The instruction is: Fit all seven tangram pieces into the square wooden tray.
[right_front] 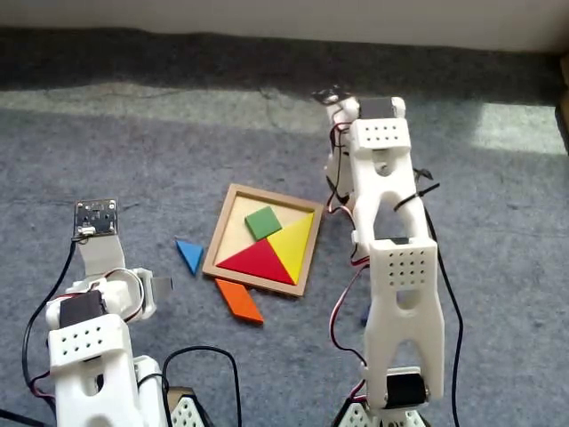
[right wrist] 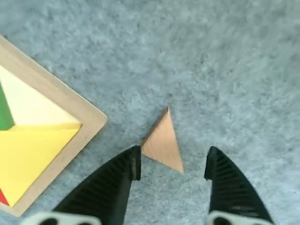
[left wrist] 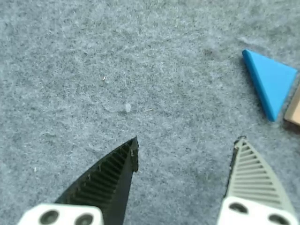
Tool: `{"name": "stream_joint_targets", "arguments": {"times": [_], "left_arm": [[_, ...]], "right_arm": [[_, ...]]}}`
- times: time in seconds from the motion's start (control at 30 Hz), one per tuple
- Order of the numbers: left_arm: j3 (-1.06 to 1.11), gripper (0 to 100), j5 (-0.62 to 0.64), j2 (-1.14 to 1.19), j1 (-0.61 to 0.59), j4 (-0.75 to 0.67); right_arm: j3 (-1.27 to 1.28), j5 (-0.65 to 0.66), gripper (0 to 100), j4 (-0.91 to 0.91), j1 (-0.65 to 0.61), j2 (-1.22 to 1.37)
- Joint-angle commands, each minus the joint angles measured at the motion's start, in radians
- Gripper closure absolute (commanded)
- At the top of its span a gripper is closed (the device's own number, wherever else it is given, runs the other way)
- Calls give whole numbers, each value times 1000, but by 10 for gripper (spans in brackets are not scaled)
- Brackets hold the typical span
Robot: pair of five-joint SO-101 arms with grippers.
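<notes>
The square wooden tray lies at the centre of the high view, turned slightly, its sides roughly facing the frame edges. It rests on the grey carpet.

Tray contents:
- Green square, in the upper part.
- Yellow triangle, on the right side, touching the green square.
- Red triangle, along the lower edge, edge to edge with the yellow triangle.
- The upper-left part of the floor is bare wood.

Pieces outside the tray:
- Blue triangle, just left of the tray, apart from it.
- Orange parallelogram, just below the tray's lower edge.
- Plain wood triangle, flat on the carpet near the tray's upper-right corner.

The right gripper is spread open, one finger on each side of the plain wood triangle. One fingertip is at the triangle's corner, but contact cannot be confirmed. The left gripper is spread wide over bare carpet, with the blue triangle near it.

In the high view, the right arm runs up the right-hand side of the frame. A small blue object shows beside it, possibly another piece.
</notes>
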Motion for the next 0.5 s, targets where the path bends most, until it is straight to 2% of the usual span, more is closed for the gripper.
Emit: {"name": "stream_joint_targets", "arguments": {"times": [0.0,0.47], "left_arm": [[-5,691,-8,4,-5,-17],[-5,691,-8,4,-7,-17]], "right_arm": [[-41,-18,743,21,5,-101],[12,77,743,13,-2,13]]}}
